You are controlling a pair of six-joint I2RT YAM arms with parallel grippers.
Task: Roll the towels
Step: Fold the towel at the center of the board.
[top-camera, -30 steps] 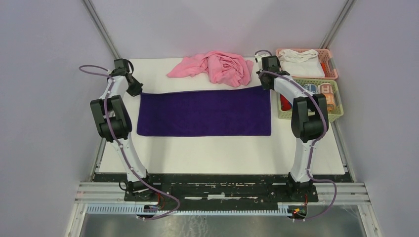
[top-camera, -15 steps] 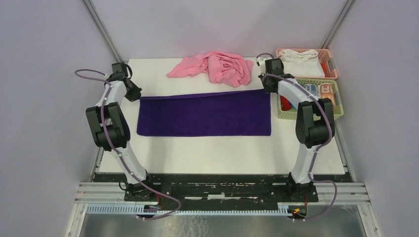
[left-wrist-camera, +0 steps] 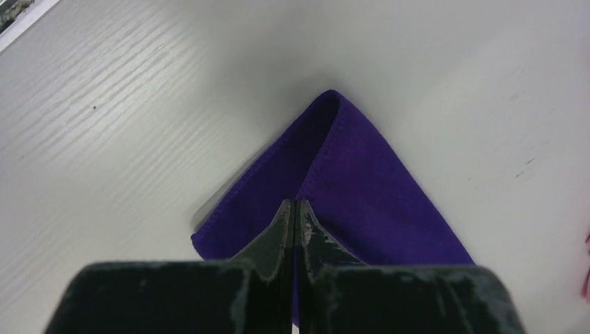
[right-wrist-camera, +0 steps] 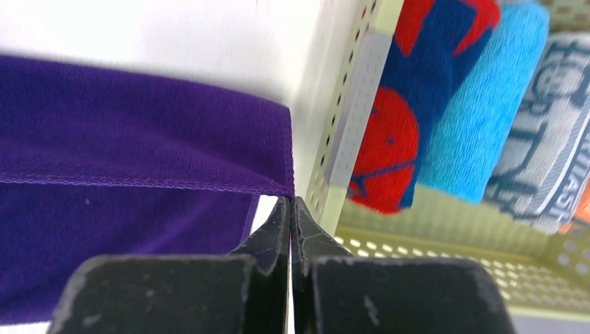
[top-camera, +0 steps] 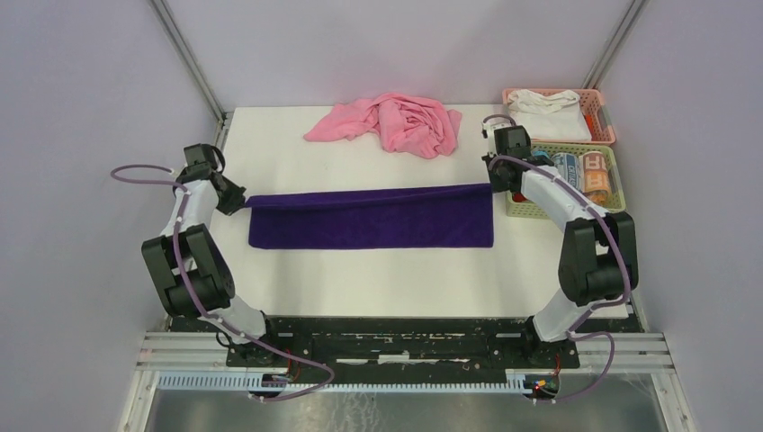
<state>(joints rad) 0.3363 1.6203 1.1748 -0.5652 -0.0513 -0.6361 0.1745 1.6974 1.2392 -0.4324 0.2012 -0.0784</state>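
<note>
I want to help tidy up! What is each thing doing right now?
Deep purple rectangular towel: spread out, far edge lifted, not rolled yet.
Left jaws: shut on its far left corner.
Right jaws: shut on its far right corner.
Big pink cloth: crumpled.
White cloth: bunched in pink plastic basket.
Colourful towels: rolled, in green plastic basket.

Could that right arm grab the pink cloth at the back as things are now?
Probably not right away. The right claw is shut on a corner of the purple towel, so it would have to let go first. Otherwise nothing stands between it and the pink cloth.
</note>
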